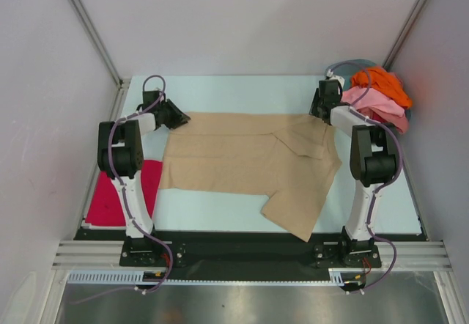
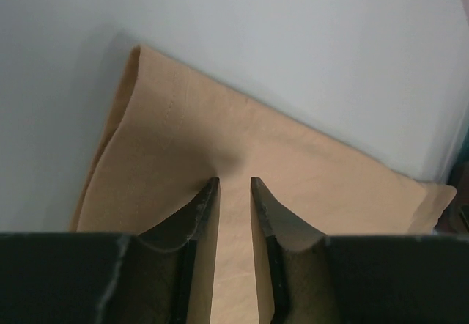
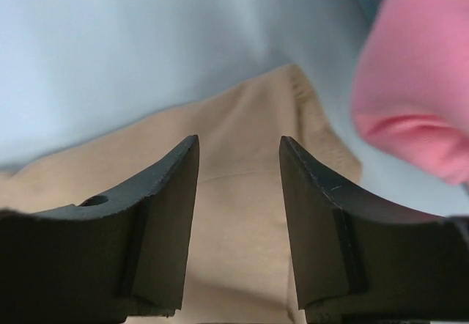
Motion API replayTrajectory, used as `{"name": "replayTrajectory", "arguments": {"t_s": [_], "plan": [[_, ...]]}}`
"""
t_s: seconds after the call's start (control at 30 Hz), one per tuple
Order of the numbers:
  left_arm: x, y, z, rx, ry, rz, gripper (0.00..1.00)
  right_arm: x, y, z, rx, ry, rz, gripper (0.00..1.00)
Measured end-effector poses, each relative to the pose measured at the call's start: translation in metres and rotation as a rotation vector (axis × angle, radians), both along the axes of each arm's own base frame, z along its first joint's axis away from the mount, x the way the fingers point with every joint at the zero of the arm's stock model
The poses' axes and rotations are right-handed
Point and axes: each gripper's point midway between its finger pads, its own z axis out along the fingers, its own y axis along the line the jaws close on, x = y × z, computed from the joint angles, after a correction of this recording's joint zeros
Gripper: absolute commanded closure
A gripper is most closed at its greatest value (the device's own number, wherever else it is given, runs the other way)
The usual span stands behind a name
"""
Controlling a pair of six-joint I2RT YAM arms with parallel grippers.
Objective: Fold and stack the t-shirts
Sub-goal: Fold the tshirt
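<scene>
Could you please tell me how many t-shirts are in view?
4: tan shirt spread mid-table; magenta shirt at near left; pink shirt and orange shirt heaped far right. That heap may hide more.

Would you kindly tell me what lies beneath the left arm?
A magenta-red t-shirt lies there; the left arm hides a strip across it, so its full shape is unseen.
</scene>
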Motion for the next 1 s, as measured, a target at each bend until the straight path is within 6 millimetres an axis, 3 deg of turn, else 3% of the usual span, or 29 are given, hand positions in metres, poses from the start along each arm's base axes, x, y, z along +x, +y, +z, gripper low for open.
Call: {"name": "replayTrajectory", "arguments": {"t_s": [0.07, 0.43, 0.53, 0.67, 0.73, 0.87, 0.93, 0.97, 1.0], "plan": [[0.002, -0.004, -0.010, -0.031, 0.021, -0.001, 0.74, 0.002, -0.008, -0.002, -0.025, 0.005, -0.033, 0.48], [0.011, -0.007, -0.009, -0.076, 0.007, 0.007, 0.77, 0.015, -0.030, -0.017, -0.074, 0.031, -0.112, 0.50], [0.011, -0.006, -0.010, -0.076, 0.007, 0.009, 0.77, 0.019, -0.032, -0.026, -0.077, 0.052, -0.114, 0.66], [0.012, -0.005, -0.010, -0.075, 0.007, 0.011, 0.78, 0.020, -0.041, -0.035, -0.066, 0.076, -0.123, 0.97], [0.012, -0.004, -0.010, -0.074, 0.007, 0.012, 0.78, 0.017, -0.050, -0.038, -0.086, 0.090, -0.144, 1.00], [0.015, 0.000, -0.008, -0.052, 0.008, 0.023, 0.77, 0.013, -0.065, -0.042, -0.163, 0.106, -0.188, 0.97], [0.017, 0.004, -0.006, -0.030, 0.005, 0.030, 0.73, 0.014, -0.066, -0.042, -0.196, 0.109, -0.196, 0.80], [0.018, 0.006, -0.006, -0.021, 0.003, 0.032, 0.68, 0.014, -0.065, -0.041, -0.208, 0.111, -0.196, 0.58], [0.018, 0.008, -0.005, -0.009, 0.003, 0.034, 0.66, 0.014, -0.064, -0.041, -0.222, 0.114, -0.196, 0.49]]}}
